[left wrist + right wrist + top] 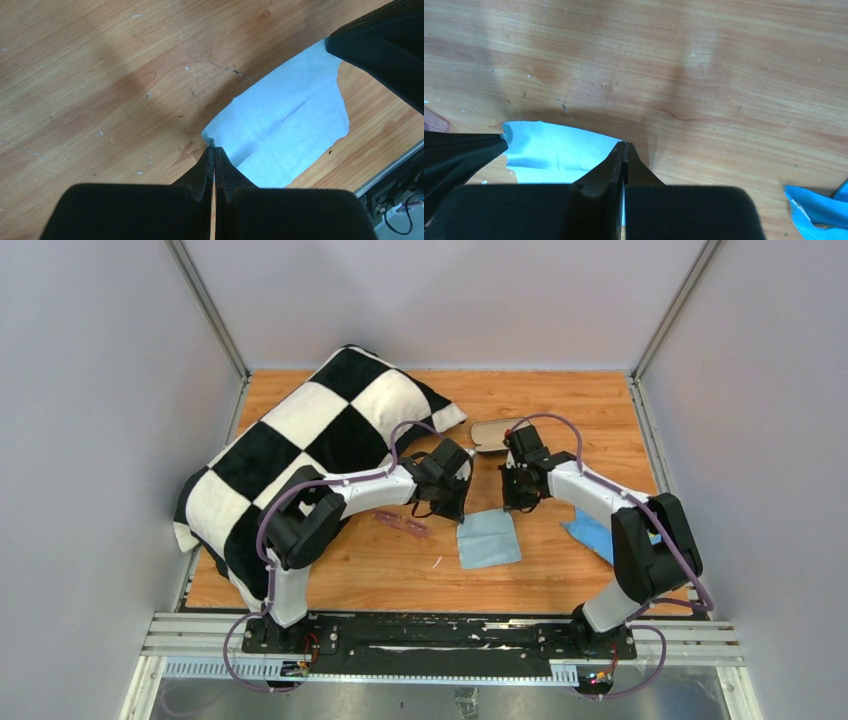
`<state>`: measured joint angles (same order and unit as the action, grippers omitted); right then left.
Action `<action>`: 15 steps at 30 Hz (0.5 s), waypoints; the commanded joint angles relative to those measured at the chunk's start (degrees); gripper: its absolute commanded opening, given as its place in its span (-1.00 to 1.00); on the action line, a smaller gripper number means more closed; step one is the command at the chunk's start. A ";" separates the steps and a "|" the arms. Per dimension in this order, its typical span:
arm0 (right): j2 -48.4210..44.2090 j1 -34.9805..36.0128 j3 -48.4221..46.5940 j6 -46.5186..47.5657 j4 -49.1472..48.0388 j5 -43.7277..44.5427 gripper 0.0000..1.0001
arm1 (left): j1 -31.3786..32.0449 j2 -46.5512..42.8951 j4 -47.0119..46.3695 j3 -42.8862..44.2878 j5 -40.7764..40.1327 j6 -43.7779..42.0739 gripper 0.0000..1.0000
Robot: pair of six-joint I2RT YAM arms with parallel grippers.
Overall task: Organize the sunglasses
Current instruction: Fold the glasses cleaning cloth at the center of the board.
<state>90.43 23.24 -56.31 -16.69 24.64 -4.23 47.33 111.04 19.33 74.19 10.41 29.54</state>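
Observation:
The sunglasses [402,525], slim and pinkish-purple, lie folded on the wooden table, left of a light blue cloth [488,538]. My left gripper [461,515] is shut on the cloth's far left corner; in the left wrist view the fingertips [214,148] pinch the curled corner of the cloth [285,125]. My right gripper [518,508] is shut on the cloth's far right corner, as the right wrist view [624,145] shows, with the cloth [554,150] spread to its left. Neither gripper touches the sunglasses.
The dark oval glasses case [490,433] with tan lining lies open behind the grippers. A black-and-white checkered pillow [310,440] fills the far left. A second blue cloth [590,532] lies at the right, also in the right wrist view [814,205]. Grey walls enclose the table.

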 commanded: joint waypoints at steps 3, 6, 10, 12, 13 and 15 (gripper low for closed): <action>-4.06 0.88 2.69 -0.41 2.33 0.80 -1.00 | 0.14 -2.66 0.71 -1.32 2.05 -1.78 -1.00; -5.34 0.86 3.83 -0.54 2.42 0.52 -1.00 | 0.92 -3.47 0.31 -2.54 1.85 -1.62 -1.00; -6.75 0.98 5.30 -0.92 2.47 -0.37 -1.00 | 1.98 -4.65 -0.48 -4.05 1.53 -0.93 -1.00; -7.44 1.06 6.06 -1.10 2.43 -0.79 -1.00 | 2.27 -5.46 -0.76 -4.56 1.41 -0.45 -1.00; -7.78 1.08 6.43 -1.22 2.47 -0.90 -1.00 | 2.44 -5.82 -0.97 -4.80 1.45 -0.31 -1.00; -8.63 1.31 7.23 -1.39 2.43 -0.99 -1.00 | 2.77 -6.51 -1.20 -5.05 1.44 0.06 -1.00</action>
<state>83.99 23.29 -50.94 -17.15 25.26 -4.71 49.30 107.50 19.29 69.97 11.44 29.10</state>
